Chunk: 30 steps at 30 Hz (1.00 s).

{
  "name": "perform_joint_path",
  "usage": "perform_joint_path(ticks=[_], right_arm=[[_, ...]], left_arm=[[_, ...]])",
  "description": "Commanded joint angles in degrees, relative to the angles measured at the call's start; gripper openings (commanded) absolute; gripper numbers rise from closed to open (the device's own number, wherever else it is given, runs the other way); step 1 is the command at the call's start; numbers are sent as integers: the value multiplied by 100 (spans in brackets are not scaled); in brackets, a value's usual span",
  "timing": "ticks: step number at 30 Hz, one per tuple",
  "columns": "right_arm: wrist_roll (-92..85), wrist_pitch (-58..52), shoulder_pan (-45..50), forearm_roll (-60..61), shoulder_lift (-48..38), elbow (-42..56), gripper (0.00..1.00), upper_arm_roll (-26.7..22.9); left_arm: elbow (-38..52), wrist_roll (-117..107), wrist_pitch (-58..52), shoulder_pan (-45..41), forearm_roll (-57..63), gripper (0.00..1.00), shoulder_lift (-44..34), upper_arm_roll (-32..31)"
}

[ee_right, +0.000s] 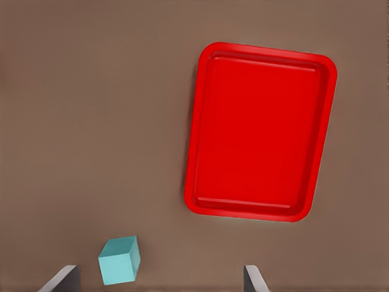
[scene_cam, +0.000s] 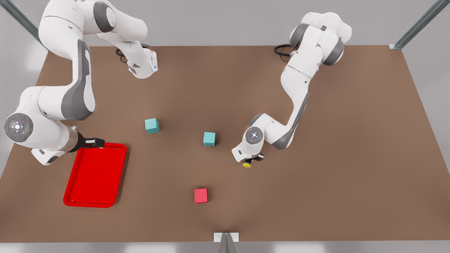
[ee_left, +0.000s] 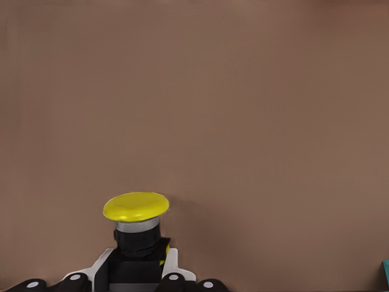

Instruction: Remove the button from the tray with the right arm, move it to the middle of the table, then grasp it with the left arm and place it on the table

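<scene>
Now the button point(scene_cam: 247, 164), its yellow cap showing, sits clamped between the fingers of the left gripper point(scene_cam: 254, 160), low over the table point(scene_cam: 316, 196) on the front view's right of the middle. A teal cube point(scene_cam: 209, 139) lies near it, with a second teal cube point(scene_cam: 152, 125) and a red cube point(scene_cam: 201, 195) farther off. The right gripper point(scene_cam: 92, 142) hangs above the far rim of the red tray point(scene_cam: 95, 202), fingers spread apart.

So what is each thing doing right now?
button: held in the left gripper, yellow cap sticking out
left gripper: shut on the button, near the table's middle
right gripper: open, above the tray's far edge
tray: on the table, nothing in it
table: holds the tray
</scene>
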Motion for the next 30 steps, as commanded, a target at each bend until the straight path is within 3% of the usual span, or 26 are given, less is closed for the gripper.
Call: perform_joint_path(ticks=[1,8,13,15,18,21,24,28,30], right_arm=[[-86,2,31,-5,-8,0,100,1],[-51,-7,48,-5,-16,8,100,1],[-51,11,48,-5,1,-1,100,1],[-51,28,48,-5,1,-1,100,1],[-51,20,48,-5,1,-1,100,1],[-34,28,119,-5,1,8,100,1],[-25,55,127,13,10,-1,100,1],[-25,90,110,22,89,8,100,1],[-16,248,136,48,89,-1,100,1]], left_arm=[[59,-18,-479,194,-67,38,-35,21],[692,-2134,-1402,221,-58,38,-263,1022],[912,-6081,-1296,-245,1831,38,132,1260],[903,-8279,-374,-219,2359,38,396,1269],[850,-9615,488,-52,2368,38,466,1313],[894,-10248,541,-623,2386,38,870,2481],[877,-11224,602,-798,2553,38,1090,2754],[842,-11962,365,-1467,2553,35,1486,3756],[842,-12129,-355,-1914,2553,35,1697,4125]])
